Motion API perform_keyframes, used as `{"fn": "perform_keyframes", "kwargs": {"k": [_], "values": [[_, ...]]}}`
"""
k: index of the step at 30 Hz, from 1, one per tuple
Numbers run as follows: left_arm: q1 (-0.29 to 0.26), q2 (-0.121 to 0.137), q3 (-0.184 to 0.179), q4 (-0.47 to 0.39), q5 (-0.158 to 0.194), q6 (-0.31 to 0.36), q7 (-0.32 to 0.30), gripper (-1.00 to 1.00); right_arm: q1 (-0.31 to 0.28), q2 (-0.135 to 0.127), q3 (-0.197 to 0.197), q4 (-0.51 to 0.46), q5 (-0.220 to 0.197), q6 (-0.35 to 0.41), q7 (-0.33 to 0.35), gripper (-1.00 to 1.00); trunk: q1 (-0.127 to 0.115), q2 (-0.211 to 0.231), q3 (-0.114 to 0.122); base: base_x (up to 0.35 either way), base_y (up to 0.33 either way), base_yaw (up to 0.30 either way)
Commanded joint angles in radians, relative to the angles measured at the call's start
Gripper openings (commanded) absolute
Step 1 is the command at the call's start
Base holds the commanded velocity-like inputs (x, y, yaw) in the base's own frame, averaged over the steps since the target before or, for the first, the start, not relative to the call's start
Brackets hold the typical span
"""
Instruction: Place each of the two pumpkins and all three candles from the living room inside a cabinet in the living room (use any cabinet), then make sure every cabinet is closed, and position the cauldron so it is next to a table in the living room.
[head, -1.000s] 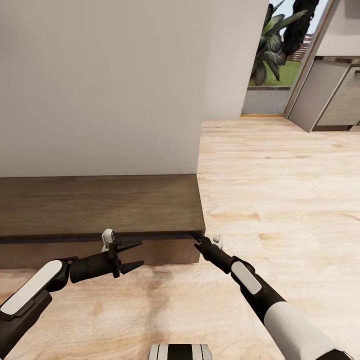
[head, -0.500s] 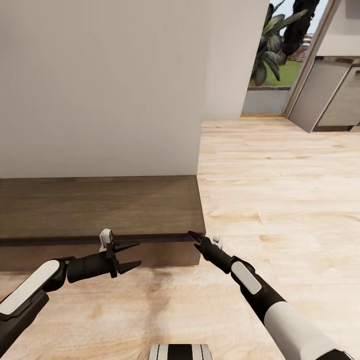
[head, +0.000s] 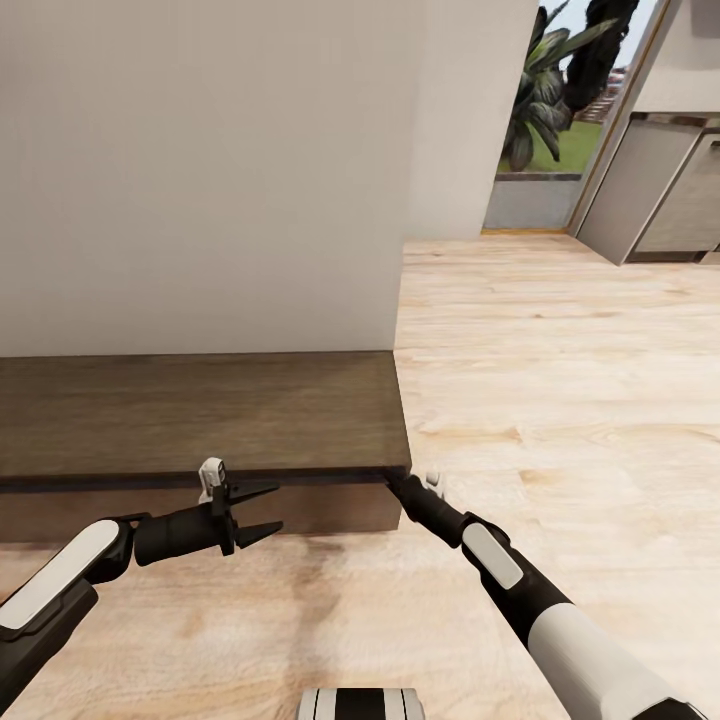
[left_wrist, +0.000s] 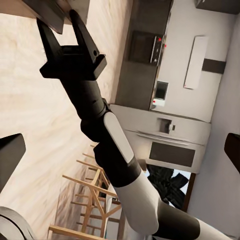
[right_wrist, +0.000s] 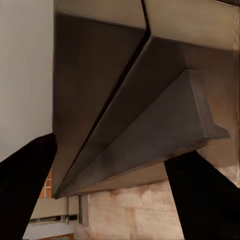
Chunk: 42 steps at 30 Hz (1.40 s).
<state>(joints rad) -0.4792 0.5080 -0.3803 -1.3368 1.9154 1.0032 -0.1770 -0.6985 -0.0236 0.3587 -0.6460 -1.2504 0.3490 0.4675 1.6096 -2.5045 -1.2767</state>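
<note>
The cabinet (head: 200, 410) is a long, low dark-brown unit standing against the white wall. My right gripper (head: 393, 480) is at its right front corner, tips just under the edge of the top. In the left wrist view the right gripper (left_wrist: 64, 27) stands open, with that corner between its spread fingers. The right wrist view has the cabinet corner (right_wrist: 135, 100) very close, between two dark fingers (right_wrist: 25, 190). My left gripper (head: 262, 510) hangs open and holds nothing, in front of the cabinet's face. Pumpkins, candles and cauldron are out of view.
Pale wood floor (head: 560, 400) stretches to the right of the cabinet. Grey kitchen units (head: 670, 190) stand at the far right, beside a window with plants (head: 550, 90). Wooden chairs (left_wrist: 85, 200) and kitchen appliances (left_wrist: 165, 135) lie behind my right arm.
My right gripper has stayed in place and its fingers have begun to close, so its tips now sit under the cabinet top's corner edge. The left gripper dropped slightly a second ago and has stayed still since.
</note>
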Motion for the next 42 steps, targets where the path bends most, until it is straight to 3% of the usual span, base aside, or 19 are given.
{"fn": "perform_keyframes", "kwargs": {"k": [1, 42], "values": [[-0.001, 0.001, -0.002, 0.001, -0.007, 0.000, -0.010, 1.00, -0.001, -0.001, 0.003, 0.000, -0.014, 0.004, 0.002, -1.00, 0.000, 0.000, -0.001, 0.000, 0.000, 0.000], [-0.001, 0.000, -0.002, 0.001, -0.007, 0.000, -0.010, 1.00, -0.001, -0.013, 0.003, -0.002, -0.015, -0.001, 0.033, -1.00, 0.000, 0.000, -0.001, 0.000, 0.000, 0.000]]}}
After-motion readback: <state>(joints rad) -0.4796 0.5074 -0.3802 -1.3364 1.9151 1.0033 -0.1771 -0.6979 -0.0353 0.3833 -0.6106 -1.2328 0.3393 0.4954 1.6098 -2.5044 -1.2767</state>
